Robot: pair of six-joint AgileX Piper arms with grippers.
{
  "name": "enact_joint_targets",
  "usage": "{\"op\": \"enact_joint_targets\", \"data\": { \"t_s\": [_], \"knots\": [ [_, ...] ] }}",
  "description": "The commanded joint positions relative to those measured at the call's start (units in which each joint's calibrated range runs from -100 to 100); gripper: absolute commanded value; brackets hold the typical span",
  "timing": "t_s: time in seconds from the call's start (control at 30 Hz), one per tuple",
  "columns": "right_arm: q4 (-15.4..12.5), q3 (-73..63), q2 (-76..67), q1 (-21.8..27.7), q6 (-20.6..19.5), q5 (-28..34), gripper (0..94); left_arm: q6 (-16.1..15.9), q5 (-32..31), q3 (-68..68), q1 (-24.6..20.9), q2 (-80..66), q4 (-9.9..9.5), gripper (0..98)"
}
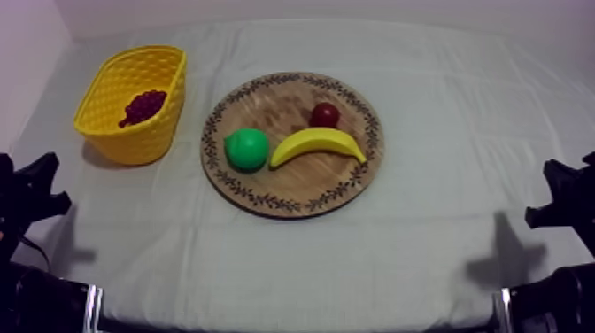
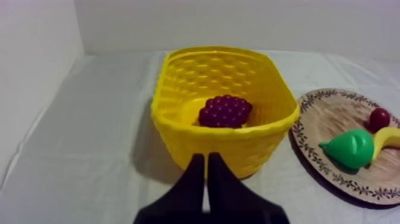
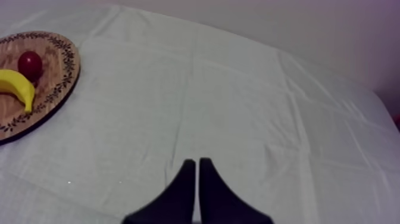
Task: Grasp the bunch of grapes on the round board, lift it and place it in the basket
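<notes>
The purple bunch of grapes (image 1: pixel 143 106) (image 2: pixel 225 111) lies inside the yellow basket (image 1: pixel 118 131) (image 2: pixel 178 122) at the table's left. The round wooden board (image 1: pixel 292 190) (image 2: pixel 333 113) (image 3: pixel 56 83) in the middle carries a green pear (image 1: pixel 246 149) (image 2: pixel 351 149), a banana (image 1: pixel 317 143) (image 3: pixel 15 86) and a small red fruit (image 1: pixel 325 114) (image 2: pixel 379 118) (image 3: pixel 30 62). My left gripper (image 2: pixel 206 159) is shut on nothing, just in front of the basket's near wall. My right gripper (image 3: pixel 197 164) is shut too, over bare cloth to the right of the board.
Both arms hold still well above the table at its sides, the left arm (image 1: pixel 27 190) and the right arm (image 1: pixel 567 199). Grey-white cloth (image 1: pixel 443 133) covers the table, with walls behind and at the left.
</notes>
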Motion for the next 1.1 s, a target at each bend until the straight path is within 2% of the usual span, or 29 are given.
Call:
{"op": "enact_joint_targets", "data": {
  "t_s": [0.0, 0.3, 0.73, 1.07],
  "knots": [
    [0.0, 0.0, 0.0, 0.0, 0.0, 0.0, 0.5, 0.0, 0.0, 0.0, 0.0, 0.0, 0.00, 0.0],
    [0.0, 0.0, 0.0, 0.0, 0.0, 0.0, 0.5, 0.9, -0.8, 0.2, 0.1, 0.0, -0.06, 2.4],
    [0.0, 0.0, 0.0, 0.0, 0.0, 0.0, 0.5, -3.3, -2.5, 0.3, 0.0, 0.0, -0.19, 1.6],
    [0.0, 0.0, 0.0, 0.0, 0.0, 0.0, 0.5, -4.8, -2.6, 0.3, -0.1, 0.0, -0.20, 0.8]
  ]
}}
